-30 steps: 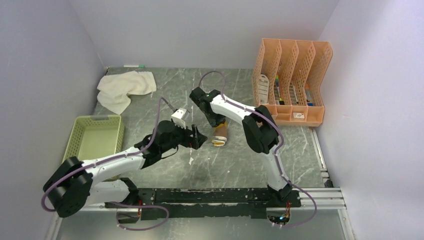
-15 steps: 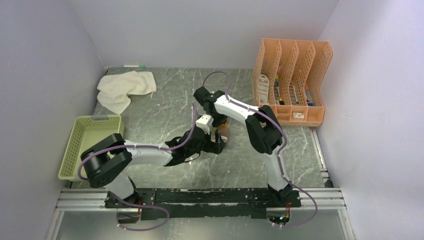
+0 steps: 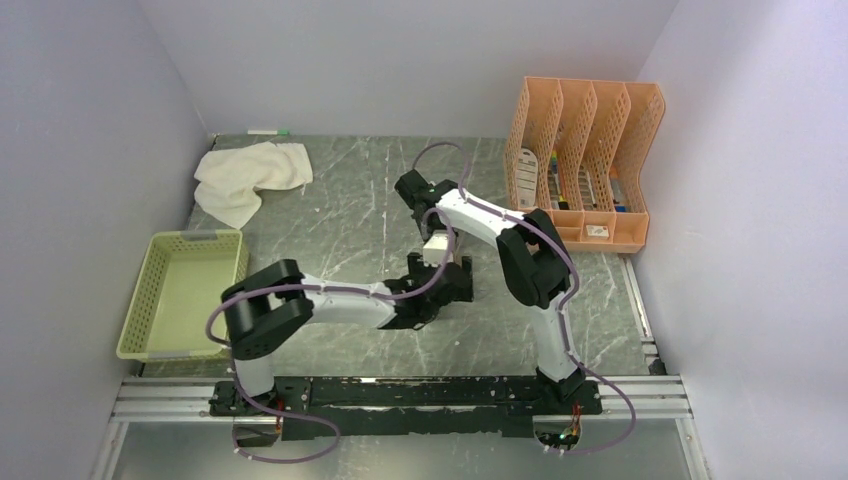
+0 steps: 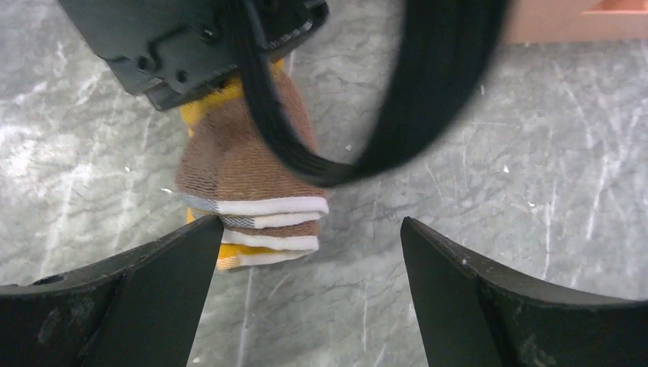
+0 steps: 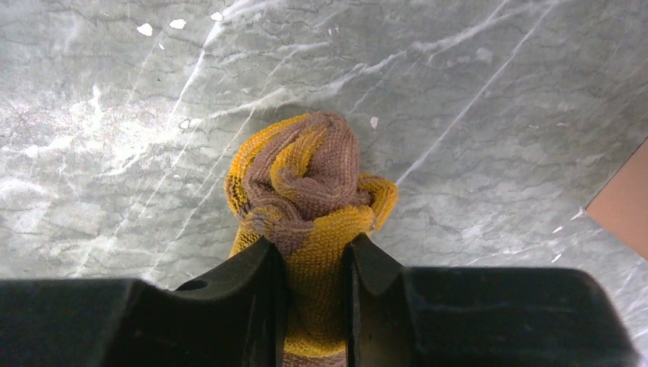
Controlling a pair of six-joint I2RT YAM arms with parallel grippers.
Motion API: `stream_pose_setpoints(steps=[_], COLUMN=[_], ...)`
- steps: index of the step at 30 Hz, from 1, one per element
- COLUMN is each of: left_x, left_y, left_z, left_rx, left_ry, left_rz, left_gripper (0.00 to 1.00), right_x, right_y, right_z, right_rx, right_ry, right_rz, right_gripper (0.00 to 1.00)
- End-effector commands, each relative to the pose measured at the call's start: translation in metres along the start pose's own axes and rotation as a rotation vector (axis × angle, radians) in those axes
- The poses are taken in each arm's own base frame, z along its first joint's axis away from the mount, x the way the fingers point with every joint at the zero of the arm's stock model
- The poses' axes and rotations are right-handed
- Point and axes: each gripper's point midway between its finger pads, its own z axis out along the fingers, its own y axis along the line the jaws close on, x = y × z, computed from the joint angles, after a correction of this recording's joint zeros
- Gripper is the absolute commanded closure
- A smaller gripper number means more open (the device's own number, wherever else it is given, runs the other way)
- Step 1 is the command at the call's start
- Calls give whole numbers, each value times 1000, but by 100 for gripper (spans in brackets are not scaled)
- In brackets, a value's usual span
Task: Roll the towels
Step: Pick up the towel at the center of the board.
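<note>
The brown towel (image 5: 309, 172) with mustard-yellow edging is a tight roll. My right gripper (image 5: 312, 256) is shut on it, just above the grey table. In the left wrist view the roll (image 4: 248, 172) hangs below the right gripper's black body (image 4: 191, 46), its layered white-edged end facing me. My left gripper (image 4: 312, 252) is open, and that end sits just ahead of its left fingertip (image 4: 191, 252). From above, both arms hide the roll. The cream-white towel (image 3: 250, 178) lies crumpled at the back left, far from both grippers.
A green mesh basket (image 3: 150, 300) stands at the left edge of the table. An orange file organiser (image 3: 585, 165) stands at the back right. A black cable loop (image 4: 428, 99) hangs across the left wrist view, close above the roll.
My left arm has swung right and down, bringing its open gripper up to the brown roll. The right gripper has stayed in place, still holding the roll.
</note>
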Motion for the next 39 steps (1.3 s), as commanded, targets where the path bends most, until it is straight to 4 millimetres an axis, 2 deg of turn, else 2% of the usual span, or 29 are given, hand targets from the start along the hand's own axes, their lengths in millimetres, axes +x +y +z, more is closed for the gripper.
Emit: stream_pose_setpoints(steps=[1,3,8,10,15,17,19,22,24,30,33,39], left_x=[8,7,-2,-3,-23,-26,-28,-23,-20,-21,-26,-19], left_y=[24,24,18,23,19,20,7,-20,-29,-11,-7,-1], left_z=[2,-4,-11,-18,-44,-48,-50,-49,-47,-27,-23,-7], left_rx=[-266,-290,-157,-117,12,24,101,244,281,201,164,117], left_ry=[-81,-151,-257,-281,-365,-377,-382,-364,-351,-321,-340,-321], left_rz=[62,58,36,50,53,66,113,218,236,156,157,181], left_gripper=[1,1,1,1,1,1,1,1,1,1,1,1], right_x=[65,65,67,69,71,71,72,72,72,75,77,79], right_y=[13,15,18,18,20,21,23,23,23,24,24,27], right_z=[56,57,58,59,60,61,62,63,62,61,62,62], right_rx=[-11,-21,-43,-46,-55,-59,-65,-68,-68,-78,-83,-93], right_ry=[207,207,213,216,218,219,222,225,225,229,230,232], right_rz=[-39,-39,-42,-47,-50,-48,-47,-50,-53,-56,-56,-55], right_gripper=[87,87,87,87,87,87,87,87,87,86,86,86])
